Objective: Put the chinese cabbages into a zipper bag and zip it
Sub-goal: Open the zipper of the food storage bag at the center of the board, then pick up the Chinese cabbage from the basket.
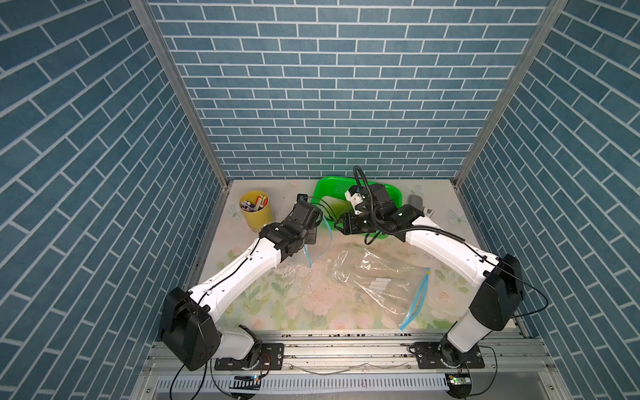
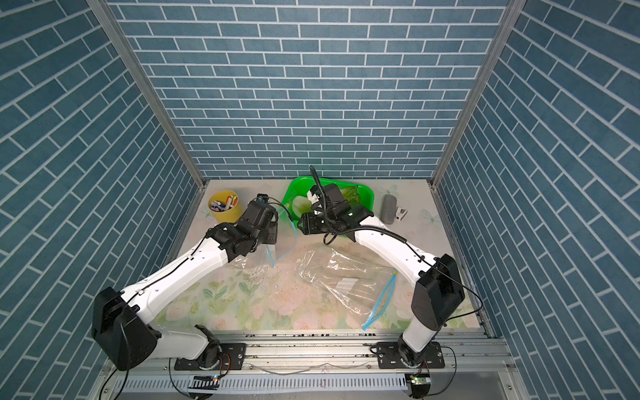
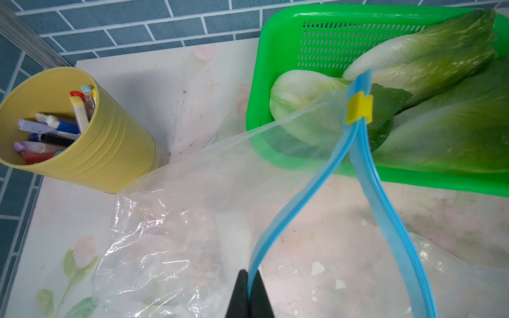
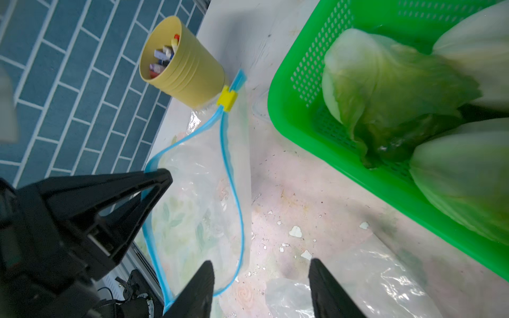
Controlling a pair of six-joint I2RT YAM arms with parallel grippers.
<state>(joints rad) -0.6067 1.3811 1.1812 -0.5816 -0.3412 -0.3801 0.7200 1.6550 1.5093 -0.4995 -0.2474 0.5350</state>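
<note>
Three chinese cabbages lie in a green mesh basket at the back of the table. My left gripper is shut on the blue zip strip of a clear zipper bag and holds its mouth up in a loop. The yellow slider sits at the far end of that strip. My right gripper is open and empty, hovering between the bag's mouth and the basket's near rim. In both top views the arms hide most of the cabbages.
Another clear bag with a blue zip lies flat at the right front. A yellow cup full of pens stands at the back left, just behind the held bag. A grey object and a white clip lie right of the basket.
</note>
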